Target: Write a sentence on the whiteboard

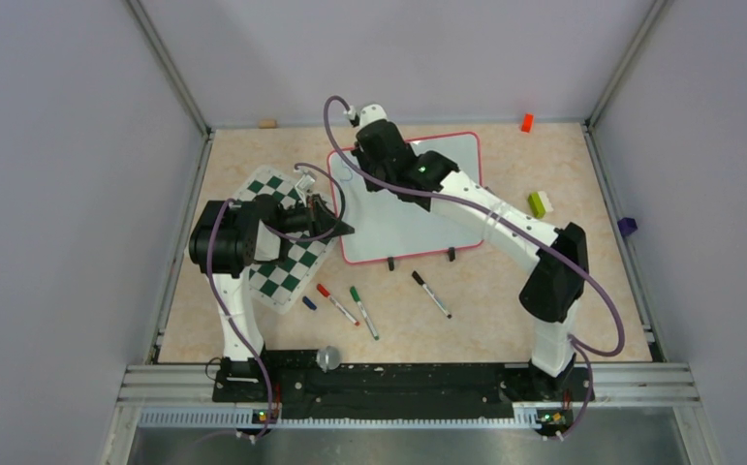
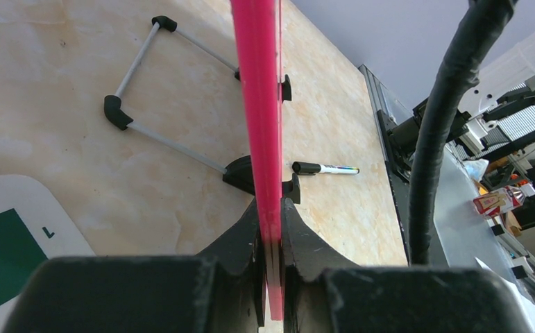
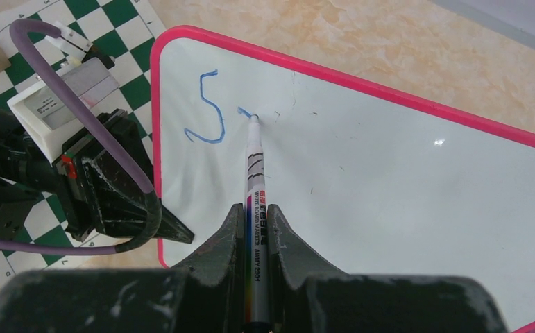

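The whiteboard lies tilted at the table's middle, white with a red-pink frame. My left gripper is shut on its left edge; the left wrist view shows the frame edge-on between the jaws. My right gripper is shut on a white marker whose tip touches the board. Of the sentence, a blue "S" and a short blue stroke at the tip show near the board's top left corner. In the top view the writing shows faintly just left of the right gripper.
A green-and-white checkered mat lies under the left arm. Red, green and black markers and a blue cap lie near the front. An orange block, a green-white block and a purple piece lie right.
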Controlling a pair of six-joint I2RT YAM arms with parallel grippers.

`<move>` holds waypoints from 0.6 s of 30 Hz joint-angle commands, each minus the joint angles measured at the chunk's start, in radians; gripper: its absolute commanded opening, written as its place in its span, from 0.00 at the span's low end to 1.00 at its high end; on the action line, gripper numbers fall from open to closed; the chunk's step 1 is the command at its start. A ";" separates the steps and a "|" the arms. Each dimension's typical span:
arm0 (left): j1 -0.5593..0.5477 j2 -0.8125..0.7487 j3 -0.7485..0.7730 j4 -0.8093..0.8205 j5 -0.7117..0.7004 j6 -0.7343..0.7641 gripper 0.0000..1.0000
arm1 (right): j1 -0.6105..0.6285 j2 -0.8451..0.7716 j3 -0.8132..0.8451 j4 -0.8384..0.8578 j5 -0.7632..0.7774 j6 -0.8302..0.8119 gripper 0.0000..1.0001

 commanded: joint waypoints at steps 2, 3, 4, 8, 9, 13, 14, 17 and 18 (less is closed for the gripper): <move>0.007 -0.030 -0.006 0.134 0.036 0.074 0.01 | -0.019 -0.070 0.039 0.036 -0.005 -0.018 0.00; 0.006 -0.029 -0.006 0.134 0.036 0.074 0.01 | -0.020 -0.070 0.043 0.035 -0.003 -0.020 0.00; 0.006 -0.030 -0.005 0.134 0.036 0.074 0.01 | -0.020 -0.069 0.045 0.035 -0.003 -0.023 0.00; 0.007 -0.030 -0.005 0.135 0.036 0.073 0.01 | -0.019 -0.059 0.057 0.035 -0.003 -0.028 0.00; 0.006 -0.030 -0.005 0.134 0.036 0.073 0.01 | -0.020 -0.054 0.062 0.036 -0.005 -0.029 0.00; 0.007 -0.030 -0.003 0.134 0.035 0.073 0.01 | -0.021 -0.032 0.095 0.035 -0.011 -0.036 0.00; 0.007 -0.030 -0.003 0.133 0.035 0.072 0.01 | -0.021 -0.027 0.105 0.032 -0.015 -0.038 0.00; 0.007 -0.030 -0.003 0.134 0.037 0.072 0.01 | -0.021 -0.015 0.128 0.029 -0.026 -0.044 0.00; 0.007 -0.029 -0.003 0.134 0.038 0.073 0.01 | -0.021 -0.012 0.133 0.028 -0.028 -0.045 0.00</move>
